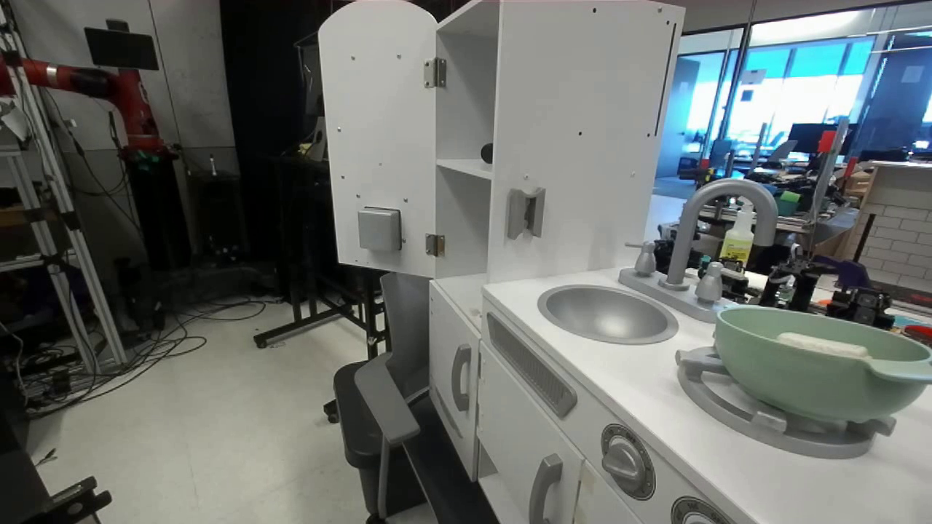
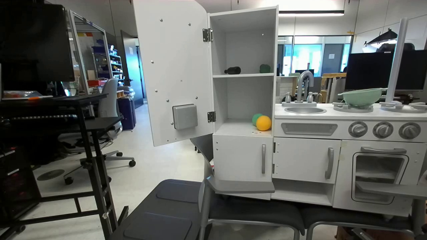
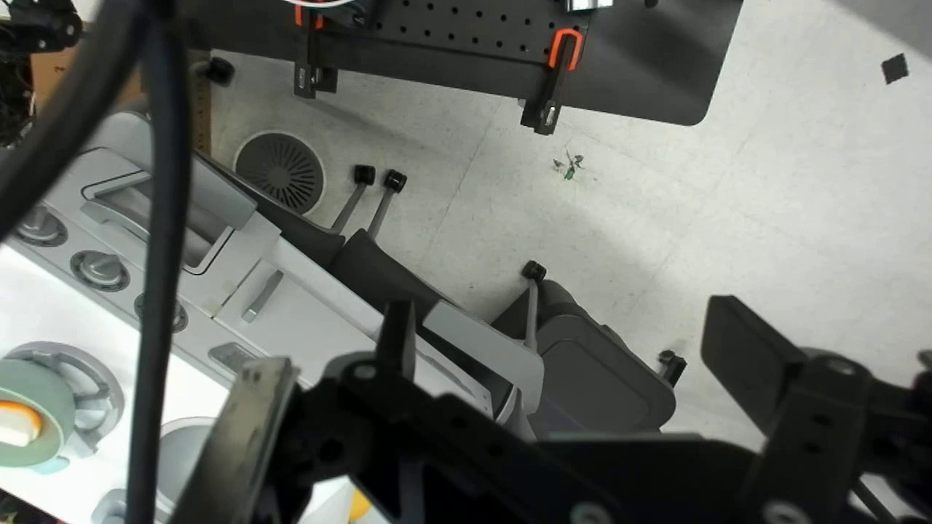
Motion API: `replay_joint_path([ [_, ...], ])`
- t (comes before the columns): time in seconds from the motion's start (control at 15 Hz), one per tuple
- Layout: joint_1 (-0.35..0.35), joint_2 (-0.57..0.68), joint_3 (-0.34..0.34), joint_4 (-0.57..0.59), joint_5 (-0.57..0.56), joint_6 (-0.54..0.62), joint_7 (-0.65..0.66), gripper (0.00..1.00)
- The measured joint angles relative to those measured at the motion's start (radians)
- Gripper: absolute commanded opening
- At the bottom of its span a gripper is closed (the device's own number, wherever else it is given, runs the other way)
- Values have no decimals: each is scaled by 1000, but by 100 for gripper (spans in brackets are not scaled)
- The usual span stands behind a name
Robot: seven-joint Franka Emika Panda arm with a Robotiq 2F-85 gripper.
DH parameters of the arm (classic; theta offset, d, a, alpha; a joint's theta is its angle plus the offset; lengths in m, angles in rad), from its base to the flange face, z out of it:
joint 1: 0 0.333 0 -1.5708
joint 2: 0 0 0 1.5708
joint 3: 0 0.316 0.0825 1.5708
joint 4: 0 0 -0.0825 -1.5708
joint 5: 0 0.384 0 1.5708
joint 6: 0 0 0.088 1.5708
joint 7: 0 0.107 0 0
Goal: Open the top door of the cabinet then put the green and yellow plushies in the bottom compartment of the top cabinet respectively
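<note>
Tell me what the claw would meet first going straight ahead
Probably the dark flat-topped object framed by the open claw in the wrist view; depth is unclear, so possibly the floor beyond.

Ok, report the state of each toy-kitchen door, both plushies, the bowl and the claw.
Top door: open
Lower tower door: closed
Under-sink door: closed
Oven door: closed
Green plushie: in the bottom compartment
Yellow plushie: also in there
Bowl: something inside
Claw: open, holding nothing

No text is legible, even on the dials (image 1: 628,463).
</note>
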Motion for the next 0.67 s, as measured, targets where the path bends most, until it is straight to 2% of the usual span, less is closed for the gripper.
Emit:
replay_joint_path([
  [0.27, -5, 132, -2, 77, 0, 12, 0, 100],
  [0.67, -5, 125, -1, 70, 0, 12, 0, 100],
])
